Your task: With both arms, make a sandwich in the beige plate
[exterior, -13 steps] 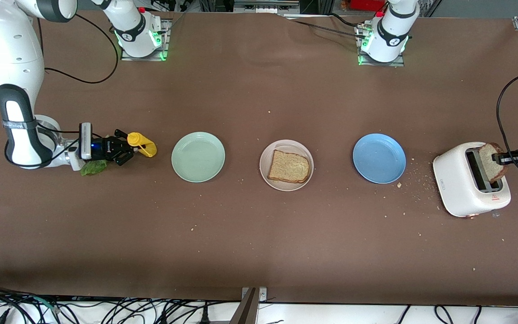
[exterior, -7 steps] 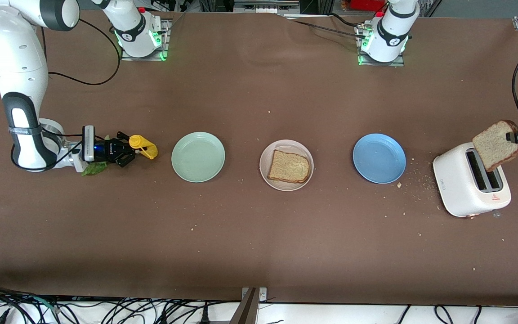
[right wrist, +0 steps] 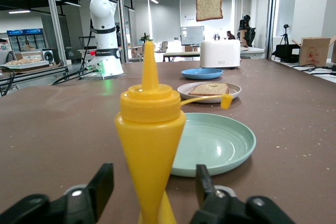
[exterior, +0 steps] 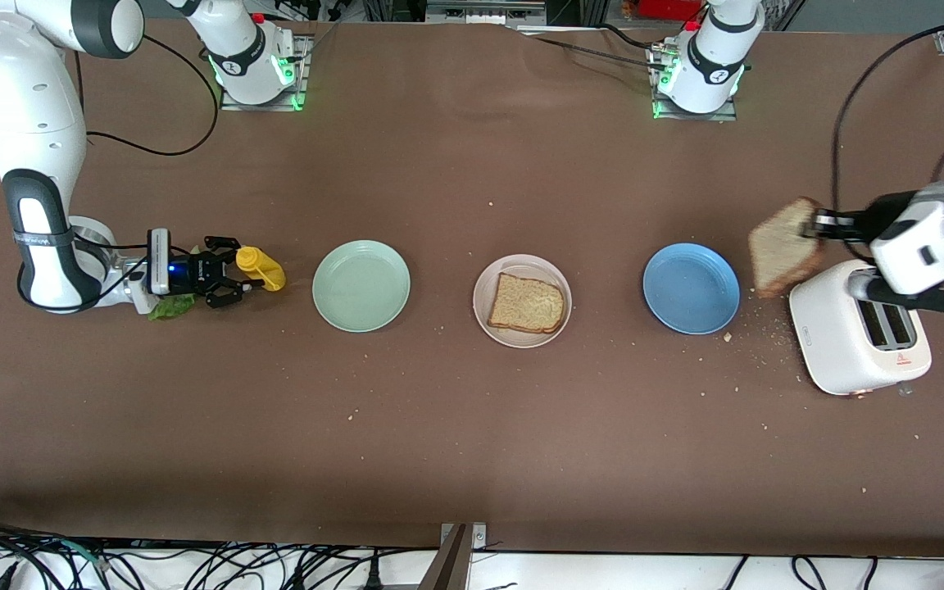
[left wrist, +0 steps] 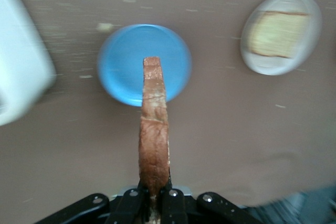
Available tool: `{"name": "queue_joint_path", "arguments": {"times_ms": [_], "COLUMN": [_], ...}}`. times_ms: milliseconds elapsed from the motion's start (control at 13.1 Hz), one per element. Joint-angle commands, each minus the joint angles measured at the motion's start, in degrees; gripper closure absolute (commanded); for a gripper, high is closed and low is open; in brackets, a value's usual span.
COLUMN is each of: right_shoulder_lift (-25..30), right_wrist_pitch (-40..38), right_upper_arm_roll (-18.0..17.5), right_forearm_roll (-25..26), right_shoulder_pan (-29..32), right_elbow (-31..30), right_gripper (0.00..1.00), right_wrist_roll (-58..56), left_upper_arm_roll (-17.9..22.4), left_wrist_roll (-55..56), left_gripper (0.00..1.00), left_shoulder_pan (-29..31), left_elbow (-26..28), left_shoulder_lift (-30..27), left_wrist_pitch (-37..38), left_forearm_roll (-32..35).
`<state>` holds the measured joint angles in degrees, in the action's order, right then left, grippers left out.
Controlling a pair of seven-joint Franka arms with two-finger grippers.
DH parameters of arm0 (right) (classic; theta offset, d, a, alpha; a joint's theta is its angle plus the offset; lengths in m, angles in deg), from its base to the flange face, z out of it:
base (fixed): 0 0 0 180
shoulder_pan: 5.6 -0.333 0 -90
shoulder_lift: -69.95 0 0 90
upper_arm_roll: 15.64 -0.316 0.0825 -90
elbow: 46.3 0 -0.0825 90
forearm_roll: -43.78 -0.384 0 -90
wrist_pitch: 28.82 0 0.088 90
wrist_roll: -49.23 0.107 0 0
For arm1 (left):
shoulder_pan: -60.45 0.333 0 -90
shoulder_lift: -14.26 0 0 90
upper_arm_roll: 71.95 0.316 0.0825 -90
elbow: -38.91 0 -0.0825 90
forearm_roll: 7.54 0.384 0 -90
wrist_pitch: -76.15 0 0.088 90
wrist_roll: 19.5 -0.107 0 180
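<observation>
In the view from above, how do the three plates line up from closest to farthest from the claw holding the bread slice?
Measured from the left gripper, shut on the bread slice above the table between toaster and blue plate:
1. Blue plate, toward the left arm's end of the table.
2. Beige plate, mid-table, with a slice on it.
3. Mint-green plate, toward the right arm's end.

Two glossy white arms [exterior: 34, 123] with black joint bands, black cables looping off them, green lights glowing at their bases [exterior: 259, 78].
</observation>
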<state>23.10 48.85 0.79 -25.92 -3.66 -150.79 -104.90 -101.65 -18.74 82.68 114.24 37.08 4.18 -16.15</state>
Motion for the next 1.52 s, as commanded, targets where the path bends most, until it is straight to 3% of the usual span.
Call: {"name": "queue_joint_path", "arguments": {"times_ms": [0, 456, 837, 1141, 1445], "right_shoulder_lift": [-0.3, 1.1, 9.3, 18.5, 27.3], "right_wrist_pitch": [-1.2, -1.3, -2.9, -2.3, 4.0], "right_upper_arm_roll": [0.0, 9.6, 14.1, 14.3, 13.8], "right_forearm_roll": [0.8, 11.1, 21.7, 37.6, 55.2], "right_shoulder_pan": [2.0, 2.0, 1.5, -0.5, -10.1], "right_elbow": [3.6, 15.7, 24.7, 29.9, 29.6], "right_gripper": [0.02, 0.02, 0.02, 0.02, 0.02], "right_wrist_roll": [5.8, 25.7, 50.5, 74.3, 99.1], "left_upper_arm_roll": [-0.4, -0.4, 0.0, 0.0, -0.2], "left_wrist_roll": [0.1, -5.1, -28.2, -31.8, -26.8], "left_gripper": [1.0, 1.0, 1.0, 1.0, 1.0], "left_shoulder_pan": [-2.1, -11.3, -11.2, -11.6, -9.2], "left_elbow": [-0.9, -0.8, 0.1, 0.5, -0.3], "left_shoulder_lift": [5.8, 18.2, 30.9, 34.2, 31.0], "left_wrist_pitch": [-0.2, -15.6, -20.7, -23.2, -19.0], "left_forearm_roll": [-10.3, -18.2, -34.0, -35.2, -34.3]}}
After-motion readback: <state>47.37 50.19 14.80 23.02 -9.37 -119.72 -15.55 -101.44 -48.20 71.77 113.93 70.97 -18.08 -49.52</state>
